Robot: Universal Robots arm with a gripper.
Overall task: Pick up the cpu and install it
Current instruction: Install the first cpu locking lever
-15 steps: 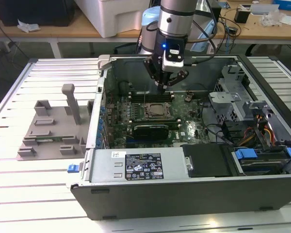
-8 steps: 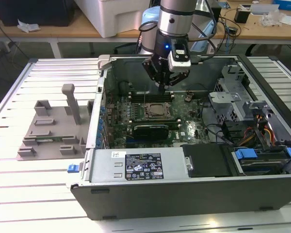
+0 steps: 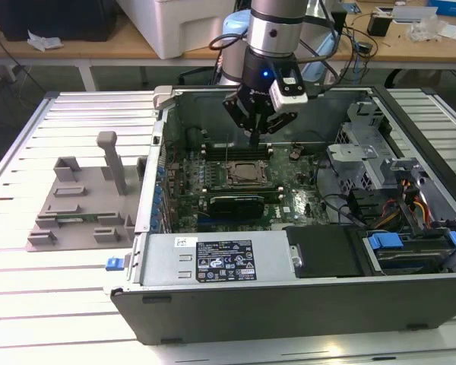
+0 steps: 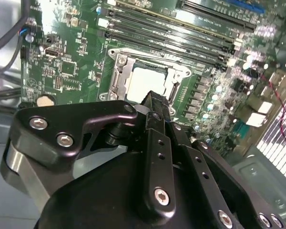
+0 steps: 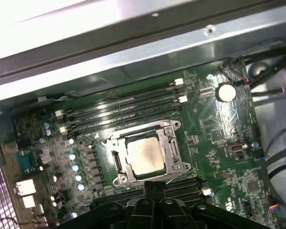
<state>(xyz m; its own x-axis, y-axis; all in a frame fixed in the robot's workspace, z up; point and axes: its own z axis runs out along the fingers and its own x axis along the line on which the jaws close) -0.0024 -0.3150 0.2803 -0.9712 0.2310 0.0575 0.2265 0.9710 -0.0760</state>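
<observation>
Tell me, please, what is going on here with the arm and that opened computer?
A robot arm has its claw lowered into the open computer case, poised just above the motherboard. The claw's fingers are closed together and carry nothing. The cpu lies flat inside the socket frame, its silver top facing up, directly below the claw's tips.

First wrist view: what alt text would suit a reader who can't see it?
A silver-grey cpu lies inside the socket frame on a green motherboard, beside rows of black memory slots. The black tool hovers close by.
</observation>
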